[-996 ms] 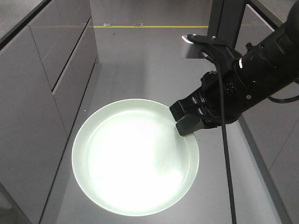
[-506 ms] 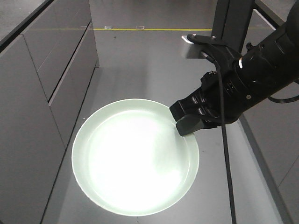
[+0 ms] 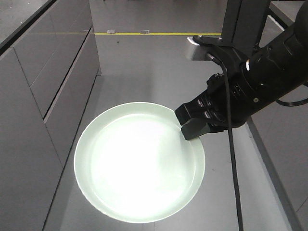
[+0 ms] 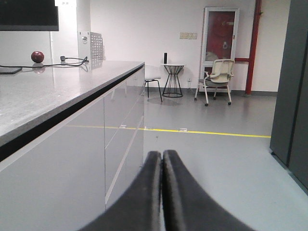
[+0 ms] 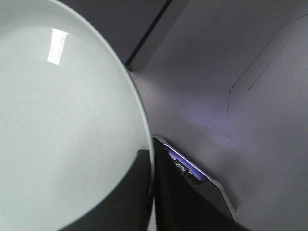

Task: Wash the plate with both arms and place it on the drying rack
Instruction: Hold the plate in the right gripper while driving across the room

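Note:
The round pale mint-green plate (image 3: 139,163) hangs tilted above the grey floor in the front view. My right gripper (image 3: 190,126) is shut on its upper right rim, one finger on the inside face and one behind. The right wrist view shows the same: the plate (image 5: 62,120) fills the left side, its rim pinched in my right gripper (image 5: 153,192). My left gripper (image 4: 162,159) shows only in the left wrist view, shut with nothing between its fingers. The drying rack is out of view.
Grey cabinets (image 3: 43,96) run along the left. A yellow floor line (image 3: 154,33) crosses ahead, and a dark column (image 3: 245,19) stands at the back right. The left wrist view shows a long countertop (image 4: 48,91) with a red apple (image 4: 37,56), and a chair (image 4: 216,79).
The cabinets and the yellow line have slid toward me and to the left in the front view. The plate stays in the right gripper's hold, unchanged.

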Controlling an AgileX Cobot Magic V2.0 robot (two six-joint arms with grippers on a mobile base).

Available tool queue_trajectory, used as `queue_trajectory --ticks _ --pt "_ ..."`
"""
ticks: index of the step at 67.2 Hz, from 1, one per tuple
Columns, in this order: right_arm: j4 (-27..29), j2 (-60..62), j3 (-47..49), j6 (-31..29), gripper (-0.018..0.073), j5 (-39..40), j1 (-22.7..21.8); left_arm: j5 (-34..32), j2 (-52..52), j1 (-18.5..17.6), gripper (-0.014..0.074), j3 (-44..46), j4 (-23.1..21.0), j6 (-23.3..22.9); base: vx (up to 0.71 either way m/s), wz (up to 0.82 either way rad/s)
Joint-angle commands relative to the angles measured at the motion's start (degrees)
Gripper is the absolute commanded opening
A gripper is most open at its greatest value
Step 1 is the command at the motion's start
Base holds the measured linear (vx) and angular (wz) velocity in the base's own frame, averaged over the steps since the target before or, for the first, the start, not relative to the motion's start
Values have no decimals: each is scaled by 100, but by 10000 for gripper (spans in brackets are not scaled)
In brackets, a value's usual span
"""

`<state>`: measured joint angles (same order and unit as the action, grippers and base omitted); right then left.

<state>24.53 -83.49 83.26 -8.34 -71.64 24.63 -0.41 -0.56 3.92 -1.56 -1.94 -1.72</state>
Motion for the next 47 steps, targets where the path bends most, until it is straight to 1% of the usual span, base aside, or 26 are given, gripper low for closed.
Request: queue_trajectory --ticks 1,47 --pt "160 225 149 -44 -4 -139 -3 -420 -91 -26 -7 158 -54 -7 23 0" --pt "160 225 149 -44 -4 -139 -3 -420 -91 -26 -7 158 -54 -7 23 1"
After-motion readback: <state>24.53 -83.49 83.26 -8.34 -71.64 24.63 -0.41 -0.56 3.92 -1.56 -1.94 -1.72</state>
